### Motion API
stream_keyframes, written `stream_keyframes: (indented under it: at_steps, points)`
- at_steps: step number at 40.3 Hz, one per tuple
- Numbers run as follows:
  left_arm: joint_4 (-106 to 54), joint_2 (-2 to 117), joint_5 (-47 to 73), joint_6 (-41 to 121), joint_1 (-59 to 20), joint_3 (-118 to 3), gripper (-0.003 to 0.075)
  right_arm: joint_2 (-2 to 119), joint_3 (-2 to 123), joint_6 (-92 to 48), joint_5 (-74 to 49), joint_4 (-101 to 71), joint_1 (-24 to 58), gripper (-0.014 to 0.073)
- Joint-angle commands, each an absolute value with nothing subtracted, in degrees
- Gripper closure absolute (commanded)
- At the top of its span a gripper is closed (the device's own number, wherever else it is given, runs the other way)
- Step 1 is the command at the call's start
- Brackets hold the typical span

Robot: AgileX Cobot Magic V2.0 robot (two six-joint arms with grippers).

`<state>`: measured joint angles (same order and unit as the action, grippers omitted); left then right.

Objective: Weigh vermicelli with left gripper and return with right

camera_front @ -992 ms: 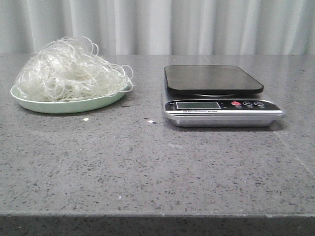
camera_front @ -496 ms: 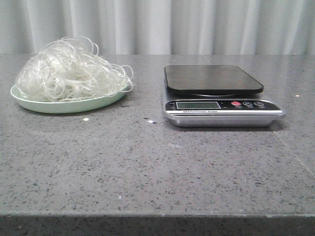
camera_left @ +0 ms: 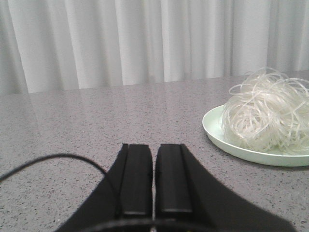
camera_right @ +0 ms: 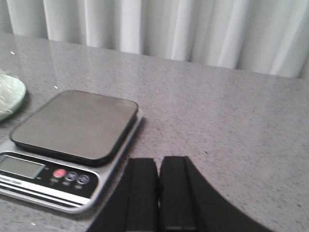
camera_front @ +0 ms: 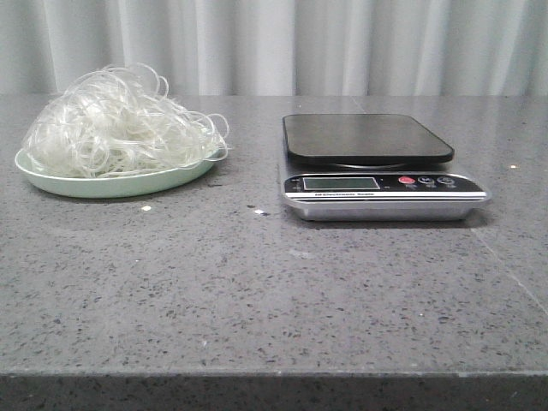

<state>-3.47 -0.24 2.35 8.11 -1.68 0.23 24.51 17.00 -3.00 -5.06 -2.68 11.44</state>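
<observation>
Pale pleated curtains (camera_front: 342, 43) hang behind the speckled grey stone tabletop (camera_front: 257, 291) you are working over. On its left side you see a loose, fluffy tangle of thin translucent whitish vermicelli (camera_front: 120, 124) heaped on a shallow, round pale-green plate (camera_front: 51, 181). To the right, well apart from the plate, stands a silver digital kitchen scale (camera_front: 381, 167) with a dark, rounded rectangular platform, a small display and a red button. Your left gripper (camera_left: 153, 179) has its flat black fingers pressed together, holding nothing; the vermicelli lies ahead and off to one side. Your right gripper (camera_right: 158, 193) is likewise closed and empty, just beside the scale.
</observation>
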Motion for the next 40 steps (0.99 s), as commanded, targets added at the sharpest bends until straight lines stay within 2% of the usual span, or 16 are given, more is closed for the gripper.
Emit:
stream_keyframes:
  at_steps: [1,13,22,26,40]
  points:
    - [-4.0,-1.5,-2.4,7.4,-2.1,0.5,0.0575,23.5,17.3,-4.0,-1.9,-2.2,7.7,0.0442]
    - [-4.0,-1.5,-2.4,7.4,-2.1,0.5,0.0575,12.4,8.8,-4.0,-2.0,-2.2,-3.0,0.0442]
    - [-4.0,-1.5,-2.4,7.4,-2.1,0.5,0.0575,3.2,-0.8,-2.8,-1.5,-2.3,-3.2,0.0442]
    - [-4.0,-1.4,-2.4,7.4,-2.1,0.5,0.0575,-2.1,-1.1,-2.2,-4.4,-2.3,-3.4,0.0442]
    - [-4.0,-1.3,-2.5,7.4,-2.1,0.5,0.0575,-1.6,-1.1,-2.2,-3.4,-4.2,-3.6,0.0442]
